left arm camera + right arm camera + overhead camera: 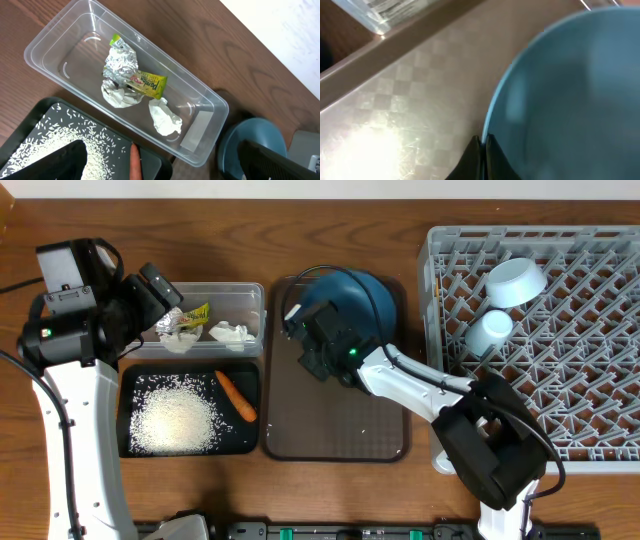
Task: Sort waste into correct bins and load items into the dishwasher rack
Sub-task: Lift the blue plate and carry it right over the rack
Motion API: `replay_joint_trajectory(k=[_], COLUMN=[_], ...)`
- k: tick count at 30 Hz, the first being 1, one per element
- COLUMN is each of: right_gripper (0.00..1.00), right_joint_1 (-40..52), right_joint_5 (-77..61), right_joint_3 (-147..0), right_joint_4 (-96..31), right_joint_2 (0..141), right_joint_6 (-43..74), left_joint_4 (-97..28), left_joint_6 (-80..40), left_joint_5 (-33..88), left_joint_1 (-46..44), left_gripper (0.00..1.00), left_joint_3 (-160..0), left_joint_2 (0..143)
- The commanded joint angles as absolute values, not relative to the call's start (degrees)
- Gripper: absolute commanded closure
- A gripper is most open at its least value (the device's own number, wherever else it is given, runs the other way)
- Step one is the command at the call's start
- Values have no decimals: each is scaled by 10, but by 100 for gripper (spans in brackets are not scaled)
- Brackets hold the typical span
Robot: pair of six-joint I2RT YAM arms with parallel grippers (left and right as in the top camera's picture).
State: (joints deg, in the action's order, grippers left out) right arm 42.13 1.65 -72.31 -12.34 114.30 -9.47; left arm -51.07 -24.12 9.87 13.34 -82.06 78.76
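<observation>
Two arms in frame: left one spread open by the tub, right one at the blue plate.

Far left, I see the left gripper (165,292) over the clear tub's (250,292) left end, its jaws wide apart with nothing between them. The tub holds the yellow-green wrapper (147,84) and crumpled white tissue (164,117). Just in front of it, the black tray (128,380) carries the rice (172,420) in a heap and the carrot (236,396) at its right side. Centre: the brown serving tray (340,430), with the blue plate (365,295) at its far end. The right gripper (482,150) sits at the plate's rim, fingers closed, with the rim pinched between them. Right: the dishwasher rack (600,380), with the white bowl (515,280) and light-blue cup (490,332) near its far-left corner.
</observation>
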Motion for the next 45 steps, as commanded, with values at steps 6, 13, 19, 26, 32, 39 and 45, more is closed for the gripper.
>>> replay_joint_trajectory(k=[6,13,19,26,32,39,45], right_gripper=[99,99,99,99,99,99,99], right_joint_1=[428,424,384,297,189,89,72], right_joint_5=[-5,-18,-18,-20,-15,-27,-29], right_joint_3=[-724,-724,-724,-724,-724,-724,-724], right_joint_4=[-142,-206,-296,-417,-492,-541,-503], right_joint_2=[1080,935,787,604,454,350,330], right_joint_6=[-68,-2,86,183,223,223,262], left_joint_4=[-512,-512,-512,-512,-512,-512,-512], left_joint_6=[-236,-236,-236,-236,-236,-236,-236], left_joint_5=[89,89,89,89,89,89,89], left_joint_1=[135,135,135,135,135,135,135], left_gripper=[2,2,2,2,2,2,2], left_joint_3=[-816,-816,-816,-816,-816,-816,-816], left_joint_2=[786,786,786,786,786,786,786])
